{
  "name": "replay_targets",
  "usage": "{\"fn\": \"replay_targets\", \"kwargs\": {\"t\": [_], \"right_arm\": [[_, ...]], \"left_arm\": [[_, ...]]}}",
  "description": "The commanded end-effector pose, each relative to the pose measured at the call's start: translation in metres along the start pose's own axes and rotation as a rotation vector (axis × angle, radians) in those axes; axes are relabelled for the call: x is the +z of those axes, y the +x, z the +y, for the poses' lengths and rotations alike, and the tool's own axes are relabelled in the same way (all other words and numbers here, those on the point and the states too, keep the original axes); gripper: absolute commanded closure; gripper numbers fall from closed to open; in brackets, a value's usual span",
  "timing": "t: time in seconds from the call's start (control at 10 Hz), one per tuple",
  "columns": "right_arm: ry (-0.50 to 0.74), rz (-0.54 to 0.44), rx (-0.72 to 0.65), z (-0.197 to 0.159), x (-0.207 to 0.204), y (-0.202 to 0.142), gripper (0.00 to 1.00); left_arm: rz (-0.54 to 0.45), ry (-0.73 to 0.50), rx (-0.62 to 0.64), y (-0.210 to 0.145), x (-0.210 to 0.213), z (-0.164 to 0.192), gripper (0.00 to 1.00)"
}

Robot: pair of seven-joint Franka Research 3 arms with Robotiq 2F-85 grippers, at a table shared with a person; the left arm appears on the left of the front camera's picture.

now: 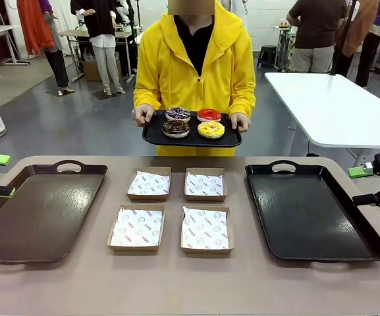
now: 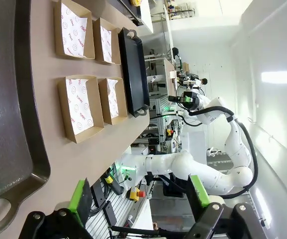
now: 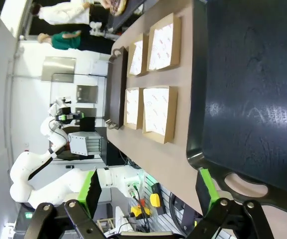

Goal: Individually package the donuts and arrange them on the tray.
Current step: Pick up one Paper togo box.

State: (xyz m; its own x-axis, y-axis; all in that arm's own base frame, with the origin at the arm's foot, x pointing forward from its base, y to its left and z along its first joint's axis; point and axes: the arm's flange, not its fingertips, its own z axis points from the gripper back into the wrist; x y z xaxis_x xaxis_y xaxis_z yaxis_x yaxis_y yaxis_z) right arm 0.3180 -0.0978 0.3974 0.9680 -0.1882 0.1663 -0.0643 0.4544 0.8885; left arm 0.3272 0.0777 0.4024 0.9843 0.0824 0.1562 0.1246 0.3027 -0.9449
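My left gripper (image 1: 4, 175) hung at the table's 9 o'clock edge with its jaws spread wide, and in my left wrist view the left gripper (image 2: 139, 194) showed open air between its green pads (image 2: 81, 196). My right gripper (image 1: 359, 185) sat at the 3 o'clock edge, equally wide, and my right wrist view gave the same gap (image 3: 148, 185).

The donuts (image 1: 193, 122) were at 12 o'clock, beyond the far edge of the table (image 1: 176, 283), on a small black serving tray (image 1: 153, 137) held by a person in a yellow hoodie (image 1: 195, 66), with one hand (image 1: 142, 115) at its 9 o'clock end and the other hand (image 1: 240, 121) at its 3 o'clock end. On it, the purple-white sprinkled donut (image 1: 178, 113) lay at 10 o'clock, the red glazed donut (image 1: 209, 114) at 2, the dark chocolate donut (image 1: 176, 128) at 8 and the yellow donut (image 1: 211, 130) at 4.

Four paper-lined boxes (image 1: 149, 184) stood in a two-by-two block at the table's middle. A brown tray (image 1: 38, 210) lay at their 9 o'clock, near my left gripper. A black tray (image 1: 308, 217) lay at their 3 o'clock, near my right gripper.
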Motion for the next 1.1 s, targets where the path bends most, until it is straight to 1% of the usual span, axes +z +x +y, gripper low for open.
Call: {"fn": "replay_targets", "kwargs": {"t": [0.0, 0.1, 0.2, 0.3, 0.4, 0.5, 0.6, 0.8, 1.0], "right_arm": [[-0.102, -0.016, -0.019, 0.035, -0.021, 0.033, 0.0], [-0.179, 0.015, -0.013, 0.064, -0.04, 0.051, 0.0], [-0.24, 0.05, -0.008, 0.088, -0.06, 0.076, 0.0], [-0.267, 0.064, -0.037, 0.106, -0.078, 0.106, 0.0], [-0.343, 0.061, -0.043, 0.122, -0.101, 0.134, 0.0], [-0.42, 0.081, -0.048, 0.134, -0.126, 0.15, 0.0], [-0.519, 0.1, -0.032, 0.145, -0.152, 0.158, 0.0], [-0.689, 0.128, 0.006, 0.164, -0.208, 0.16, 0.0], [-0.786, 0.137, 0.033, 0.168, -0.253, 0.153, 0.0]], "left_arm": [[-0.009, -0.019, -0.006, 0.001, 0.0, -0.001, 0.0], [-0.009, -0.019, -0.006, 0.001, 0.0, -0.001, 0.0], [-0.009, -0.019, -0.006, 0.001, 0.0, -0.001, 0.0], [-0.009, -0.019, -0.006, 0.001, 0.0, -0.001, 0.0], [-0.009, -0.019, -0.006, 0.001, 0.0, -0.001, 0.0], [-0.009, -0.019, -0.006, 0.001, 0.0, -0.001, 0.0], [-0.009, -0.019, -0.006, 0.001, 0.0, -0.001, 0.0], [-0.009, -0.019, -0.006, 0.001, 0.0, -0.001, 0.0], [-0.009, -0.019, -0.006, 0.001, 0.0, -0.001, 0.0]]}}
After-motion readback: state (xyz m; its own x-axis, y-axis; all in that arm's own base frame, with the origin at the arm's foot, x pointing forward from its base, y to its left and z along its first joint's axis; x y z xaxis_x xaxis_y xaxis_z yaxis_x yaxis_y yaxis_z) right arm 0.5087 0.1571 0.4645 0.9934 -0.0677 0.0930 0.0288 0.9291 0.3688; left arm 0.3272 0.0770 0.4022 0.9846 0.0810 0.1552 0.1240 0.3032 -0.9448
